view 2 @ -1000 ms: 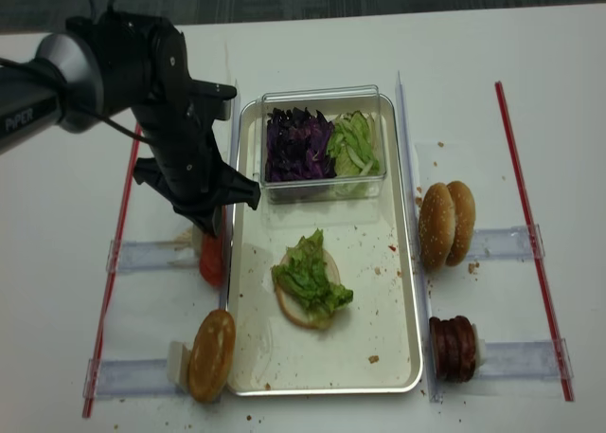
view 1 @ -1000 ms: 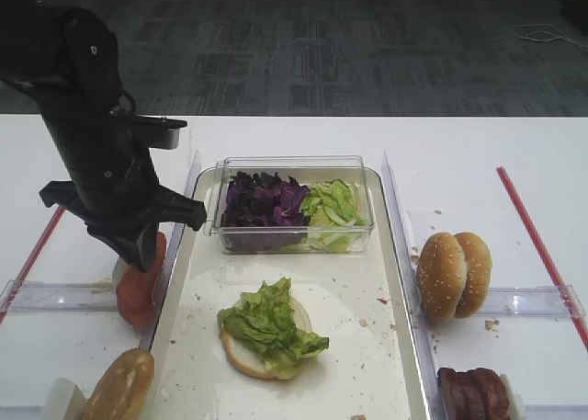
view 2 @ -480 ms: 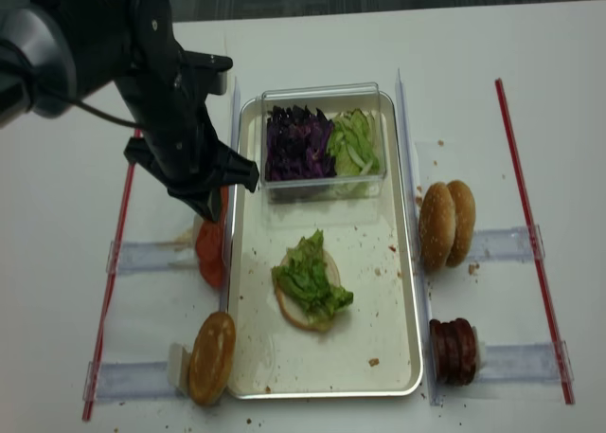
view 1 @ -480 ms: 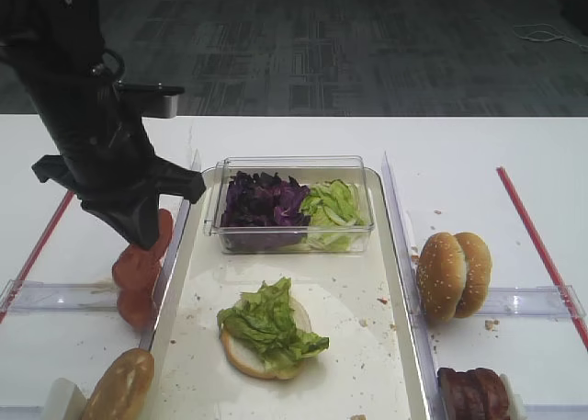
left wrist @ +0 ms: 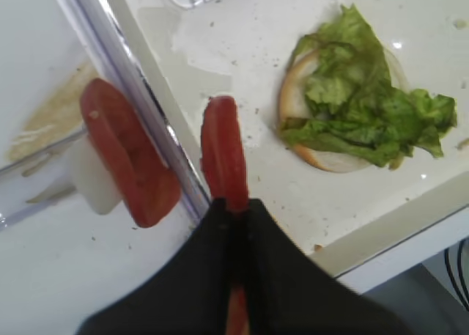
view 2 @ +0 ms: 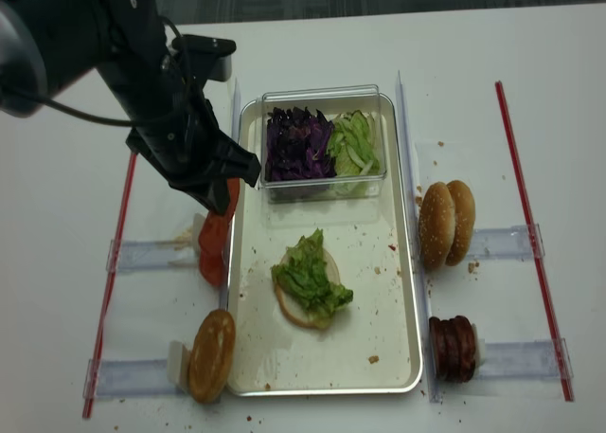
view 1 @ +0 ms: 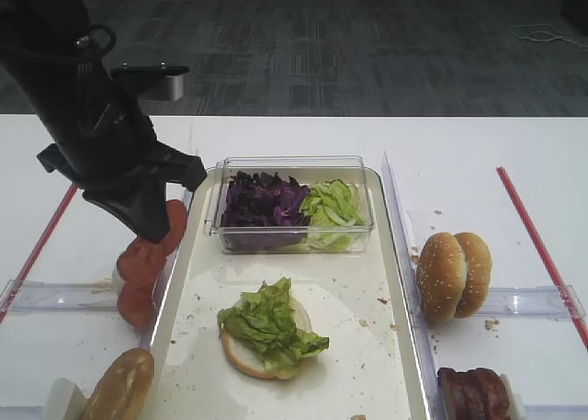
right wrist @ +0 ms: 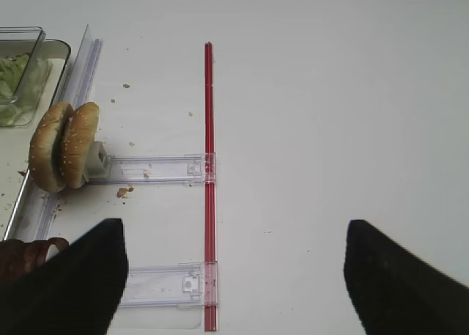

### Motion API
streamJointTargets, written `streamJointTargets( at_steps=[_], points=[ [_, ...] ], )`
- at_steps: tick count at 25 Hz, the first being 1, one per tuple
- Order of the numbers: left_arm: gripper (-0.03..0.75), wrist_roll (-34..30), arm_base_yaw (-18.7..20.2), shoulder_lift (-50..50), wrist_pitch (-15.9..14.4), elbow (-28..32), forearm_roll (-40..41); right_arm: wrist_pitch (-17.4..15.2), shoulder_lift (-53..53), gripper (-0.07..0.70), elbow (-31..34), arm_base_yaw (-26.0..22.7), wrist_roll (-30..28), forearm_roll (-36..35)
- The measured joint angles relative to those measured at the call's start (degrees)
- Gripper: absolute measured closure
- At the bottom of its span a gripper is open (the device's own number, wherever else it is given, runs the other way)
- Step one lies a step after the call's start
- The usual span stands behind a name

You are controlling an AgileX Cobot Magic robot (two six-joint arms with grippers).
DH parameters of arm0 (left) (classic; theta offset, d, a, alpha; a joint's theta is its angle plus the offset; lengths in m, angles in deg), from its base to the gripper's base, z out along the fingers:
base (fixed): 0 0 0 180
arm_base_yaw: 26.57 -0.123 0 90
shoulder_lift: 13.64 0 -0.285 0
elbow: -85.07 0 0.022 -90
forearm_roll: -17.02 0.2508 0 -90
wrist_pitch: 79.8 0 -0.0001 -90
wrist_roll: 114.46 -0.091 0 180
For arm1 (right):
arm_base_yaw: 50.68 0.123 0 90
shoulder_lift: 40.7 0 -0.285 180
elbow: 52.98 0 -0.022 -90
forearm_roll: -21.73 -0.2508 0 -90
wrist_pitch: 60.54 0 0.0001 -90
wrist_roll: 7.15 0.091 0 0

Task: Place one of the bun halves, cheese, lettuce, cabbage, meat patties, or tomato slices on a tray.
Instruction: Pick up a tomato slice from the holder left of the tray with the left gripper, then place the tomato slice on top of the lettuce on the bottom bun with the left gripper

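The left gripper (left wrist: pixel 233 203) is pinching one tomato slice (left wrist: pixel 223 152) on edge, closed on its upper rim and hanging over the tray's left rim (view 2: pixel 233 262), while the other slices (view 1: pixel 136 271) are standing in their rack just left of it. The wet slice is held firmly in that thin grip. Further right, the lettuce-topped bun (view 1: pixel 266 328) is waiting on the tray. The right gripper (right wrist: pixel 234 276) is standing wide open, holding nothing.
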Motion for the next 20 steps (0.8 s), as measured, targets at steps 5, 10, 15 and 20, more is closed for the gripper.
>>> streamJointTargets(
  at_steps=[5, 10, 15, 20],
  points=[
    [0.680, -8.2, 0.0, 0.0, -2.5, 0.0, -6.7, 0.0, 0.0, -0.001, 0.0, 0.0, 0.0, 0.0],
    [0.680, -14.9, 0.0, 0.0, -2.8, 0.0, -14.3, 0.0, 0.0, 0.000, 0.0, 0.0, 0.0, 0.0],
    [0.680, -21.4, 0.0, 0.0, -2.8, 0.0, -18.4, 0.0, 0.0, -0.001, 0.0, 0.0, 0.0, 0.0],
    [0.680, -24.9, 0.0, 1.3, -2.8, 0.0, -21.5, 0.0, 0.0, -0.001, 0.0, 0.0, 0.0, 0.0]
  ],
)
